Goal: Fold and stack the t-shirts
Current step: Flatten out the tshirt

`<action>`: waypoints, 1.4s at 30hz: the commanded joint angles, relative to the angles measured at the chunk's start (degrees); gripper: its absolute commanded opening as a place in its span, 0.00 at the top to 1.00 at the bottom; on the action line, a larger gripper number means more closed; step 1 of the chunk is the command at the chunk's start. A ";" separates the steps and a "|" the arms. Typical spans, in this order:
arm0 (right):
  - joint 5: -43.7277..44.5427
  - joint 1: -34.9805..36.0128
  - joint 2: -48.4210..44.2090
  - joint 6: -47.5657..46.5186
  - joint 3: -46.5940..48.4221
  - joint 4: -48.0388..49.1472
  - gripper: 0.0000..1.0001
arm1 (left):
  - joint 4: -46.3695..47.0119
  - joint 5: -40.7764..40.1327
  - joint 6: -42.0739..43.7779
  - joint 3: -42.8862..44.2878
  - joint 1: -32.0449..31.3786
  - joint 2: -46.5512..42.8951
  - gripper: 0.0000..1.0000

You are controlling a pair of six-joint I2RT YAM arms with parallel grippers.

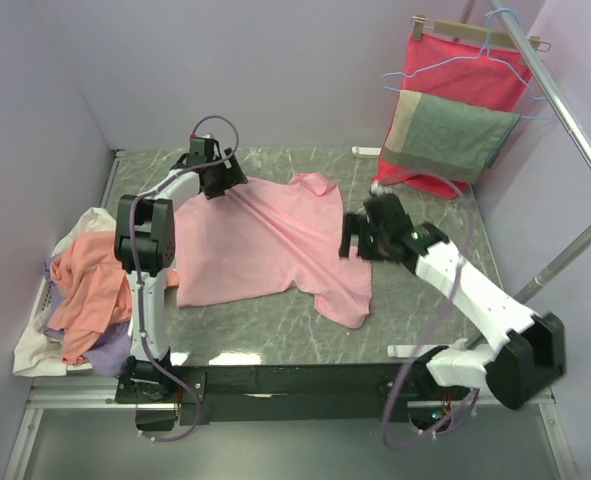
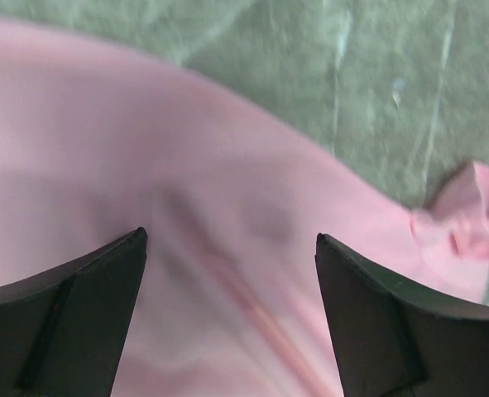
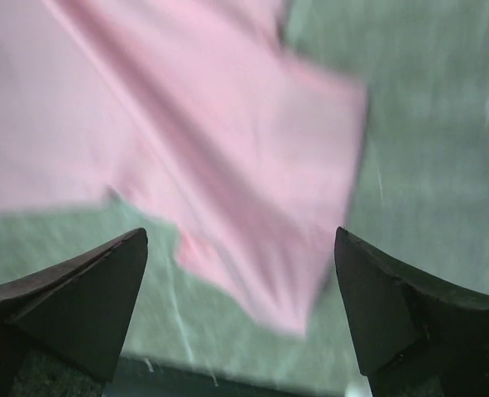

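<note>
T-shirts here are mostly untouched: a pile of t-shirts [image 1: 85, 290], salmon-orange on top with white and lilac showing beneath, lies heaped at the left edge of the surface [image 1: 275, 335]. None of it is folded, and no finished stack is to be seen anywhere. One pink t-shirt [image 1: 265, 245] lies spread in the middle of the surface, roughly flat, with a flap that looks like a sleeve reaching toward the near right. It shows some wrinkles but no fold, so I judge the task to be near its start: the first shirt is laid out, and its folding, the stacking and every shirt in the pile are left to do. The left arm rises from its base at the near left, bends at a raised elbow and reaches forward to the far left corner of the pink t-shirt. The left hand [image 2: 230, 235] points down over the cloth with its fingers wide apart and nothing between them; whether they touch the fabric I cannot tell. The right arm stretches from the near right diagonally inward to the shirt's right edge. The right hand [image 3: 240, 233], blurred in the overhead view, is also spread wide and holds nothing, with the sleeve and bare surface beneath it.
</note>
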 commanded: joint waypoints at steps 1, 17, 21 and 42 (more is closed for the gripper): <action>-3.12 -6.24 13.40 -6.05 9.54 16.62 0.00 | 3.21 4.49 -0.70 -4.89 -1.55 -11.04 0.12; -26.53 -10.73 58.32 -8.26 44.88 21.98 0.04 | 6.90 1.15 -2.11 -26.17 -7.35 -22.13 0.12; -27.05 -11.78 65.35 -7.64 52.61 18.67 0.03 | 6.20 -0.34 -1.49 -27.93 -8.05 -23.10 0.12; -17.91 -18.73 84.35 -2.19 83.03 3.36 0.09 | -3.64 -13.43 -1.94 -48.06 -8.85 -29.25 0.12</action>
